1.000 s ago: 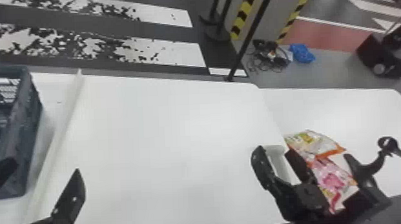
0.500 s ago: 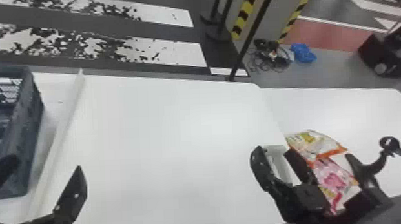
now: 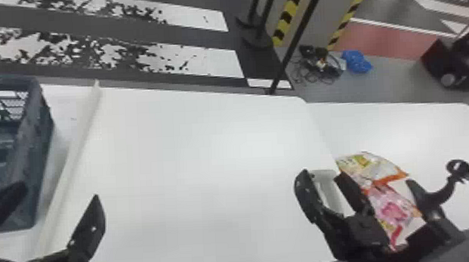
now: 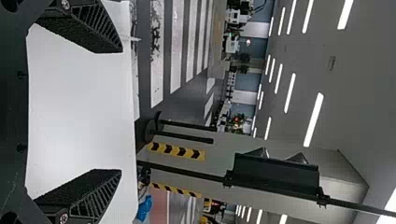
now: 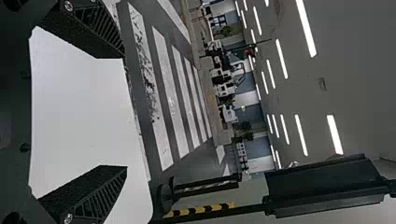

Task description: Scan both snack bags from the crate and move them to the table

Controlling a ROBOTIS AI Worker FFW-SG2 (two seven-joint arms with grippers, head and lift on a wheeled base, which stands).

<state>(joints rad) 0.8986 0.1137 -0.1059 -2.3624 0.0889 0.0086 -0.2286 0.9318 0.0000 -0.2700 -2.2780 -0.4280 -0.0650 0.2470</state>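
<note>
On the right-hand bench [image 3: 403, 129], near side, both snack bags [image 3: 394, 208] lay together, transfer apparently finished, scanning unconfirmed; left tool [image 4: 121, 111] and right tool [image 5: 125, 112] stood wide open, empty.

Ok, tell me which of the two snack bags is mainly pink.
The snack bag nearer the robot; the farther bag is pale and yellowish with an orange edge.
</note>
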